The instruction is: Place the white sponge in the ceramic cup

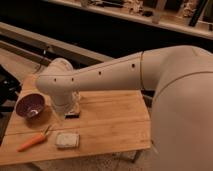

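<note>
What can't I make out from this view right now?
- Ceramic cup: camera view, not visible; likely behind the arm.
- Claw: camera view, hanging below the wrist beside the purple bowl; its tips show only faintly.
- Black block: camera view, mostly covered by the claw.
- White sponge: in plain sight.
</note>
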You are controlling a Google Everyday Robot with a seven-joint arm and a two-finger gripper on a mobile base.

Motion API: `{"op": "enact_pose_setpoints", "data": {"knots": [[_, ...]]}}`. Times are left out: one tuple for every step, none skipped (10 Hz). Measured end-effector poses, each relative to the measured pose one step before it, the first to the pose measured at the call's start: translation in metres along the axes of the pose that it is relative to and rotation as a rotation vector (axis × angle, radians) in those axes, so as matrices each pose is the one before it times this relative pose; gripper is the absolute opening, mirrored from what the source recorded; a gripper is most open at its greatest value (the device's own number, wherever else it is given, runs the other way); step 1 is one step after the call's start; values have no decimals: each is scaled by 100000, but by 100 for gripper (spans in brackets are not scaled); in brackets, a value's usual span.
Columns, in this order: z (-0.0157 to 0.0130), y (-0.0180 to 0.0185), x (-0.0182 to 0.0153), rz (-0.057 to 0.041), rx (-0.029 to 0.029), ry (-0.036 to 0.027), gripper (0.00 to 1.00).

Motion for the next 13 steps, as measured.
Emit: {"op": "enact_pose_setpoints", "data": {"knots": [[80, 430, 362, -4009, -1789, -901, 65], [264, 404, 550, -3706, -2251, -301, 65], [305, 260, 510, -2437, -1775, 153, 65], [217, 240, 219, -1493, -1024, 221, 65], [72, 149, -73, -350, -219, 74, 65], [-7, -6, -1, 1, 23, -13, 65], [16, 6, 17, 6, -22, 47, 65], [2, -11, 11, 16, 12, 12, 65], [-27, -74, 34, 151, 81, -23, 65], [-44, -95, -3, -917, 217, 32, 65], [-1, -71, 44, -3007, 242, 627, 65], [248, 399, -177, -4463, -324, 1220, 65], [460, 985, -697, -7039, -1386, 970, 65]]}}
